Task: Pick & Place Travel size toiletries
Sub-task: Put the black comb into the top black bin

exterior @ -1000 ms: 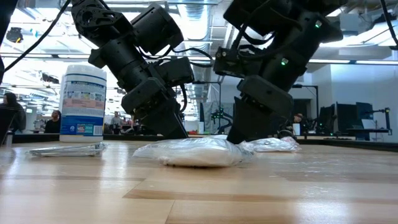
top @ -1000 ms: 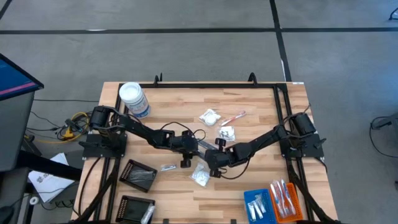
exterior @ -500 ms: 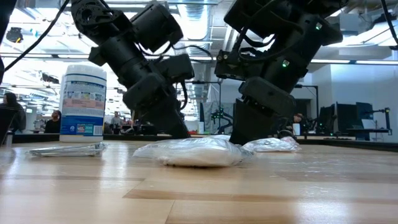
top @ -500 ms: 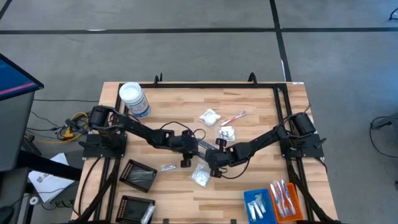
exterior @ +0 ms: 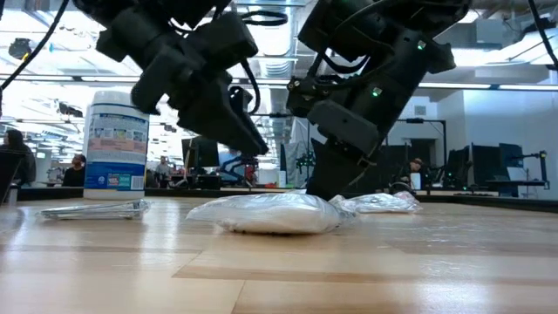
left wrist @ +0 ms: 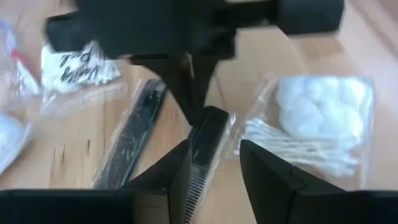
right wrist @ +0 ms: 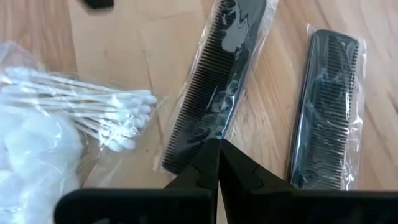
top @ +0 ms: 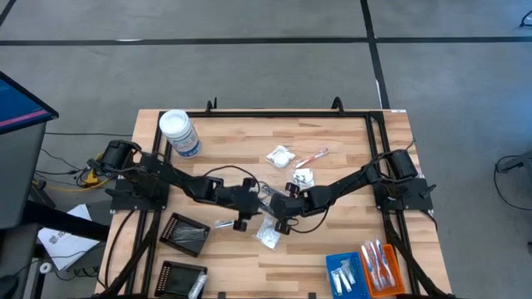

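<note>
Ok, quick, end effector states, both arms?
Left end effector: open, fingers raised above a wrapped black comb.
Right end effector: shut, tips at that comb's end; grip unclear.

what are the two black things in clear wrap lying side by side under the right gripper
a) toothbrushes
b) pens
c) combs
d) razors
c: the right wrist view shows two flat black combs with rows of fine teeth, each in its own clear wrap on the wooden table, next to a packet of cotton swabs, with the right gripper shut just above the nearer comb.
</note>
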